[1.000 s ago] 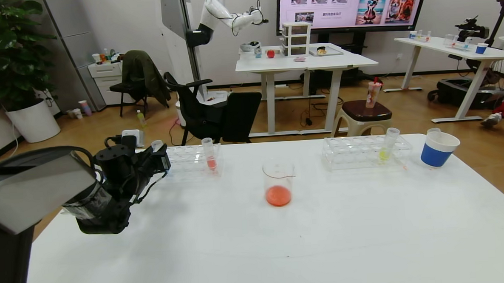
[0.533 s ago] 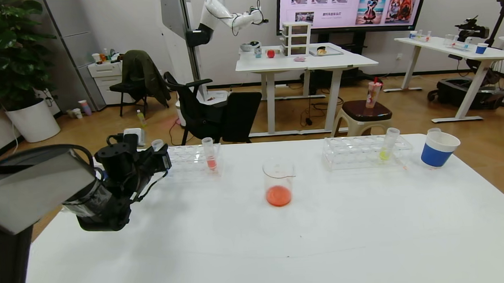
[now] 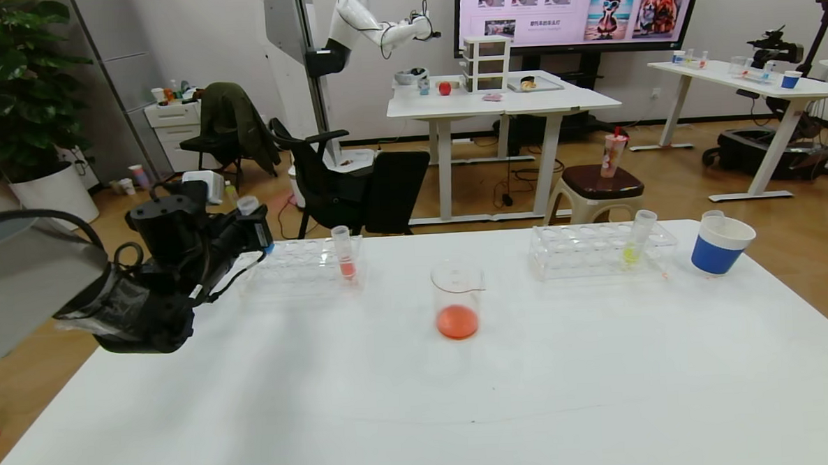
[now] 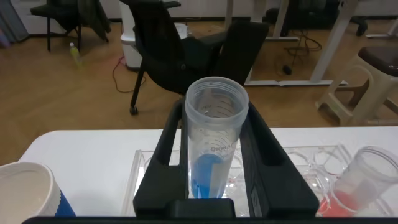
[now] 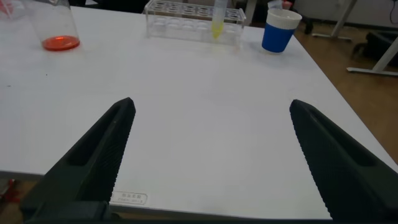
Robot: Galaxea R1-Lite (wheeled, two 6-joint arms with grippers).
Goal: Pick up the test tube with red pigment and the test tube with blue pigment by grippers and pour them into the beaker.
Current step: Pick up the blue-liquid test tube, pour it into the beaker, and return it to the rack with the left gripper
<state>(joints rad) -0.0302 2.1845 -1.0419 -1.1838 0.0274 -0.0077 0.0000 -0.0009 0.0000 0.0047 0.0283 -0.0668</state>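
Note:
My left gripper (image 3: 252, 229) is shut on the test tube with blue pigment (image 3: 248, 206) and holds it above the left end of the left clear rack (image 3: 303, 265). In the left wrist view the tube (image 4: 211, 143) stands upright between the black fingers (image 4: 165, 155), blue liquid at its bottom. The beaker (image 3: 457, 300) stands mid-table with red-orange liquid in it; it also shows in the right wrist view (image 5: 59, 25). My right gripper (image 5: 211, 155) is open and empty over the table's near right part. I see no tube with deep-red liquid.
A tube with salmon-red liquid (image 3: 345, 260) stands in the left rack. The right rack (image 3: 596, 249) holds a yellow-green tube (image 3: 634, 244). A white-and-blue paper cup (image 3: 718, 247) stands at the far right. Another paper cup (image 4: 25, 193) is beside the left rack.
My left gripper has risen with the blue tube, lifting it clear of the left rack. Nothing else on the table moved.

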